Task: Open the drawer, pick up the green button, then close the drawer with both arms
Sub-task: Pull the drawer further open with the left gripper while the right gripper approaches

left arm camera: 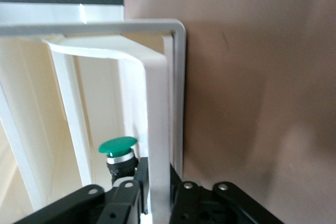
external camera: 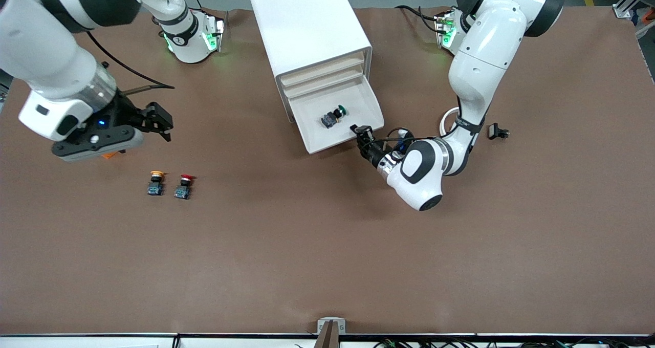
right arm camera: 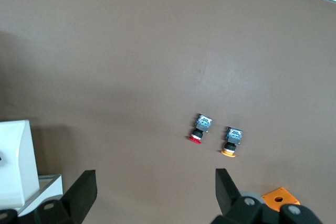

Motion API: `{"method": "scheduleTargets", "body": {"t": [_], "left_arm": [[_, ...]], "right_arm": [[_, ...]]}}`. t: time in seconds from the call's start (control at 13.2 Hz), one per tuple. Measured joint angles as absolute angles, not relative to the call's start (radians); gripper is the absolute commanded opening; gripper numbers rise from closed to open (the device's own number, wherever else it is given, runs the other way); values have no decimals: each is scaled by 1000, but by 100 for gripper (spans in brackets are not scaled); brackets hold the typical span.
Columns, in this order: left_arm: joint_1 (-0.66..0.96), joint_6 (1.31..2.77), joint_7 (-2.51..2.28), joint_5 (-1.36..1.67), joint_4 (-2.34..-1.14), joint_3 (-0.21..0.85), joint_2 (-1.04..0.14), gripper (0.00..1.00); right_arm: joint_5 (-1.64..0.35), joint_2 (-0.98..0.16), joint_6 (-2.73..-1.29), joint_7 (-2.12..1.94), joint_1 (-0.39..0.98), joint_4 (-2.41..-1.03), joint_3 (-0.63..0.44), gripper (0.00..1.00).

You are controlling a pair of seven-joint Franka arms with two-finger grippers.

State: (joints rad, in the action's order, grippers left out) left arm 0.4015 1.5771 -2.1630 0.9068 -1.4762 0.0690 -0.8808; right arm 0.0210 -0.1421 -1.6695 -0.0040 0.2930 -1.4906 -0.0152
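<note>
The bottom drawer (external camera: 344, 141) of the white cabinet (external camera: 307, 25) stands pulled out toward the front camera. The green-capped button (external camera: 333, 116) lies on its side in the drawer. My left gripper (external camera: 359, 135) is at the drawer's front wall, at the corner toward the left arm's end. In the left wrist view the gripper (left arm camera: 159, 192) straddles that wall (left arm camera: 157, 108), one finger inside and one outside, both against it. The button (left arm camera: 118, 150) sits just inside the wall. My right gripper (external camera: 162, 123) hangs open over bare table toward the right arm's end, its jaws (right arm camera: 155, 182) holding nothing.
An orange-capped button (external camera: 156, 182) and a red-capped button (external camera: 184, 186) stand side by side on the table, nearer the front camera than the right gripper. A small black part (external camera: 498, 132) lies toward the left arm's end. Two drawers above stay closed.
</note>
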Motion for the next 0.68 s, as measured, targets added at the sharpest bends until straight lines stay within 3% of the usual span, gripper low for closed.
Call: {"method": "scheduleTargets", "body": {"t": [0.46, 0.68], "left_arm": [[381, 1587, -2163, 911, -1412, 59, -881, 100], [375, 1586, -2160, 908, -1350, -9, -879, 100]], "right_arm": [[20, -150, -1663, -5, 304, -1489, -15, 100], [19, -150, -1662, -5, 351, -1489, -13, 100]]}}
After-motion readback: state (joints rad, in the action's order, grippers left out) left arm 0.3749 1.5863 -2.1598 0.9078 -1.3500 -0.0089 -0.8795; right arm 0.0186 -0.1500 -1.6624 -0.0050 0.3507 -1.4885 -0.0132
